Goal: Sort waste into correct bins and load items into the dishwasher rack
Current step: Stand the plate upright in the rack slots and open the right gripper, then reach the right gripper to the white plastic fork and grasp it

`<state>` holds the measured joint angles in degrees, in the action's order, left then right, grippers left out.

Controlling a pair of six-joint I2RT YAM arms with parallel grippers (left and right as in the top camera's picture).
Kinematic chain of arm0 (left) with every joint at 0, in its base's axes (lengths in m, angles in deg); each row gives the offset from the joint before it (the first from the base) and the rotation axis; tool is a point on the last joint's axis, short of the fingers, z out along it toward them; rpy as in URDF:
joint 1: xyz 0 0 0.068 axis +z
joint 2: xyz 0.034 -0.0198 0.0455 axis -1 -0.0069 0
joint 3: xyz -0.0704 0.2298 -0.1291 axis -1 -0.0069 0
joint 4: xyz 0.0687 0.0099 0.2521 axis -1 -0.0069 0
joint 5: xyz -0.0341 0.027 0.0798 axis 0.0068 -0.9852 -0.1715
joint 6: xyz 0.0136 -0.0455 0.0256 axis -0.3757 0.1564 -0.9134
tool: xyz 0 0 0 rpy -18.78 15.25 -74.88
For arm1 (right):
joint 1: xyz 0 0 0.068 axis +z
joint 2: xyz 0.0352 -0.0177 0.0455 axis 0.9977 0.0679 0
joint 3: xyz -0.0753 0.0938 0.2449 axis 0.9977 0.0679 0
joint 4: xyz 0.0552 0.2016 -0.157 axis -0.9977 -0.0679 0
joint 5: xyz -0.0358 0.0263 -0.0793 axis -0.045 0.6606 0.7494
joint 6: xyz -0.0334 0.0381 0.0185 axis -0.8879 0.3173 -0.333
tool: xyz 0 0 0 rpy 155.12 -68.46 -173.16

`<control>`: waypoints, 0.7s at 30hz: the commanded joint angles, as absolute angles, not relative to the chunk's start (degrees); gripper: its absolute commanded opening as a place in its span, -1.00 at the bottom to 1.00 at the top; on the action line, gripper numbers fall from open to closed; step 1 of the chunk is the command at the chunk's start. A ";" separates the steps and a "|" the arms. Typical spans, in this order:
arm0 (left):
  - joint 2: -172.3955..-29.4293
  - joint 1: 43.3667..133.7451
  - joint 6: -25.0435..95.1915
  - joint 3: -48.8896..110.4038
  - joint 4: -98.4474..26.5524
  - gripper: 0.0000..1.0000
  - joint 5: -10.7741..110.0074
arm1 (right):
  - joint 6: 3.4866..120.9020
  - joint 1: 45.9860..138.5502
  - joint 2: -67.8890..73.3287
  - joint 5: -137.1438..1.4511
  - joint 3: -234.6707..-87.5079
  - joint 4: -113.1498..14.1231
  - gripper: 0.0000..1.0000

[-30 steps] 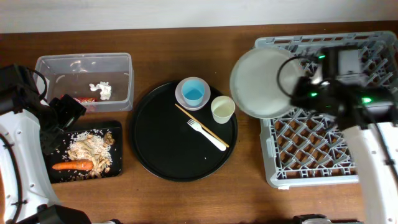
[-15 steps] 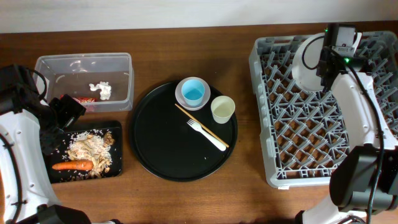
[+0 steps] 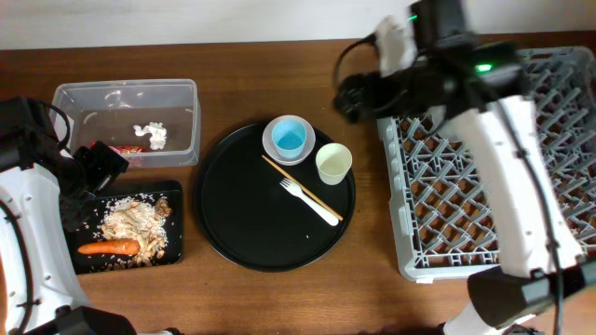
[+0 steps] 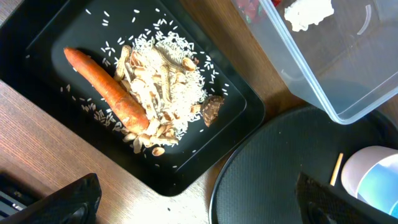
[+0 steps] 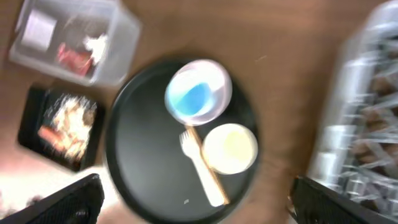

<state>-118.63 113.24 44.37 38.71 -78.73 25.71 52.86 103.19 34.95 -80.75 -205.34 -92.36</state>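
The light-blue cup (image 3: pixel 289 140) sits in the pale bowl (image 3: pixel 271 144) on the round black tray (image 3: pixel 242 219), beside the white cup (image 3: pixel 333 163), the fork (image 3: pixel 312 203) and the wooden stick (image 3: pixel 300 186). My right gripper (image 3: pixel 358 93) (image 5: pixel 199 214) hovers open and empty past that tray's far right rim, left of the dishwasher rack (image 3: pixel 484 214). The plate is hidden. Napkin (image 3: pixel 151 135) and red wrapper (image 3: pixel 128 149) lie in the clear tub (image 3: pixel 126 98). Rice (image 4: pixel 165 81), carrot (image 4: pixel 106 93) and brown lump (image 4: pixel 212 109) lie in the shallow black tray (image 4: pixel 56 31). My left gripper (image 3: pixel 93 177) (image 4: pixel 202 211) is open above that tray's edge.
My right arm stretches from the right side across the rack's far left corner. The right wrist view is blurred by motion. Bare wooden table (image 3: pixel 372 288) shows in front of the round tray and between it and the rack.
My right gripper held the plate over the rack, set it in the rack's far part, then opened and swung left toward the round tray. The left arm has not moved.
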 commanded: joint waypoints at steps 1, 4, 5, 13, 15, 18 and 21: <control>-118.17 113.40 44.88 38.76 -78.78 0.99 25.84 | 53.23 110.27 39.10 -80.03 -199.61 -92.15 0.97; -118.17 113.40 44.88 38.76 -78.75 0.98 25.84 | 53.25 118.68 44.22 -79.66 -196.81 -89.28 0.98; -118.17 113.40 44.88 38.76 -78.78 0.98 25.84 | 53.25 123.12 46.77 -77.71 -196.81 -86.99 0.98; -118.17 113.40 44.88 38.76 -78.78 0.98 25.84 | 56.51 131.01 57.64 -59.25 -195.39 -86.48 0.75; -118.17 113.40 44.88 38.76 -78.78 0.98 25.84 | 54.26 129.50 58.75 -59.03 -192.90 -85.70 0.75; -118.17 113.40 44.88 38.76 -78.78 0.98 25.84 | 53.67 126.81 58.75 -58.74 -187.87 -82.09 0.75; -118.17 113.40 44.88 38.76 -78.78 0.98 25.84 | 53.06 125.94 58.75 -63.27 -184.51 -78.44 0.75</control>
